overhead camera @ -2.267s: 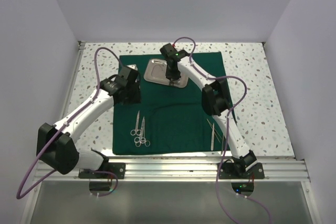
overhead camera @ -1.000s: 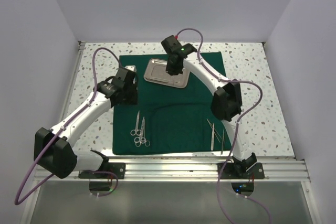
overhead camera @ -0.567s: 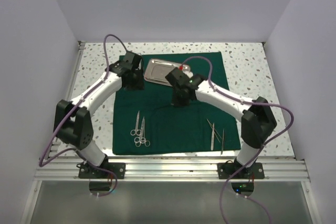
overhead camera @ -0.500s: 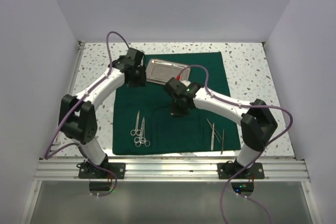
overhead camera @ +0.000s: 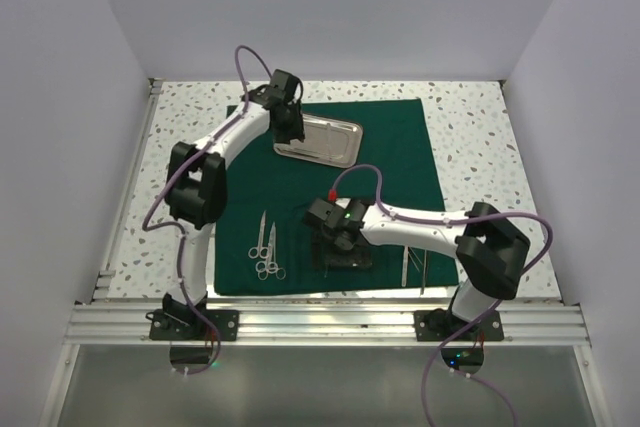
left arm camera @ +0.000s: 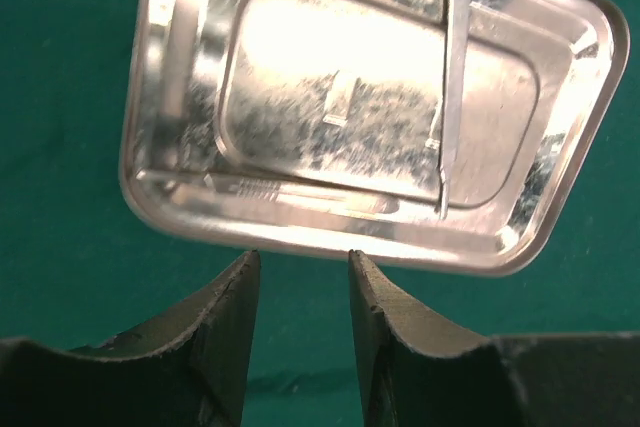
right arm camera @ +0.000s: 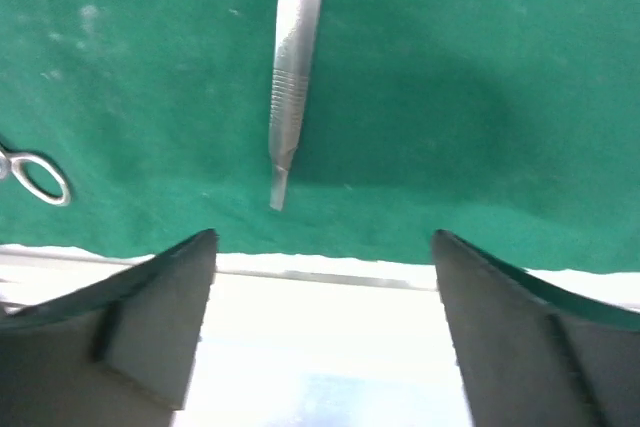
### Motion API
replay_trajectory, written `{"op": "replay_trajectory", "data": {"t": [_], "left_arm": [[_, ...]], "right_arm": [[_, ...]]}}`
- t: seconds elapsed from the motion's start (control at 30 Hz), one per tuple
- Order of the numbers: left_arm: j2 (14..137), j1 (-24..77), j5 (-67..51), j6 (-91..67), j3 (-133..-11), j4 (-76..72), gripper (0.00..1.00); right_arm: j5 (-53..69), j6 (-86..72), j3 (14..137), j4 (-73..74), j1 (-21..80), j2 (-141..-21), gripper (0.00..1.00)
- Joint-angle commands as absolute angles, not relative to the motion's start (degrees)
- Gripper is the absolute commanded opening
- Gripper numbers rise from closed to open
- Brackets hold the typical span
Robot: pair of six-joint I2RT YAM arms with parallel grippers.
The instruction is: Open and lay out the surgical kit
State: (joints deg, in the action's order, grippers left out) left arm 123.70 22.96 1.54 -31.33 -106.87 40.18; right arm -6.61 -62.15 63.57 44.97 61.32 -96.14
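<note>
Tray point(overhead camera: 340, 133) on cloth point(overhead camera: 395, 152): left gripper point(left arm camera: 302, 259) just beside it, fingers point(left arm camera: 228, 319) slightly parted (gripping nothing); right gripper point(right arm camera: 322, 239) well apart, spread wide.

Away from the steel tray point(overhead camera: 338, 129) at the far edge of the green cloth point(overhead camera: 395, 162), the right gripper point(overhead camera: 343, 239) now hangs low near the cloth's near edge. We see its jaws, clamped a second ago, standing wide apart. Below them a slim steel instrument point(right arm camera: 292, 67) lies on a patch of cloth that was bare before. The left gripper point(overhead camera: 289, 130) swings in from the cloth's left edge to its far left corner, and its fingertips point(left arm camera: 240, 277) now stop just short of the tray's rim.
</note>
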Motion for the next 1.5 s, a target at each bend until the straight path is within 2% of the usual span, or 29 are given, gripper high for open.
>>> {"op": "replay_trajectory", "data": {"t": [0.0, 0.17, 0.4, 0.57, 0.8, 0.97, 1.17, 1.47], "left_arm": [[127.9, 25.0, 0.3, -32.7, -114.9, 40.0, 0.44], [133.8, 28.2, 1.4, -31.9, -123.1, 41.0, 0.44], [139.7, 30.8, 2.8, -30.7, -127.9, 40.1, 0.43], [143.3, 33.1, 4.7, -29.1, -131.0, 42.1, 0.42], [140.1, 34.4, 10.3, -29.1, -123.9, 41.1, 0.42], [142.6, 34.5, 11.1, -29.0, -126.6, 44.4, 0.4], [141.2, 34.5, 12.5, -29.4, -121.5, 43.4, 0.39], [145.5, 34.6, 12.2, -29.4, -123.8, 45.4, 0.33]], "right_arm": [[-10.8, -63.5, 65.0, 52.2, 61.5, -90.2, 0.98], [-21.3, -63.2, 71.2, 63.4, 61.3, -80.8, 0.98], [-31.0, -62.3, 76.5, 77.2, 59.2, -69.8, 0.98], [-30.9, -61.8, 73.9, 79.8, 56.3, -66.9, 0.98], [-28.9, -60.4, 71.2, 78.1, 52.7, -65.0, 0.98], [-29.1, -58.7, 71.9, 78.1, 51.3, -65.6, 0.98], [-29.3, -58.0, 71.7, 77.9, 49.9, -65.0, 0.99], [-29.5, -57.9, 71.9, 79.1, 49.1, -63.7, 0.98]]}}
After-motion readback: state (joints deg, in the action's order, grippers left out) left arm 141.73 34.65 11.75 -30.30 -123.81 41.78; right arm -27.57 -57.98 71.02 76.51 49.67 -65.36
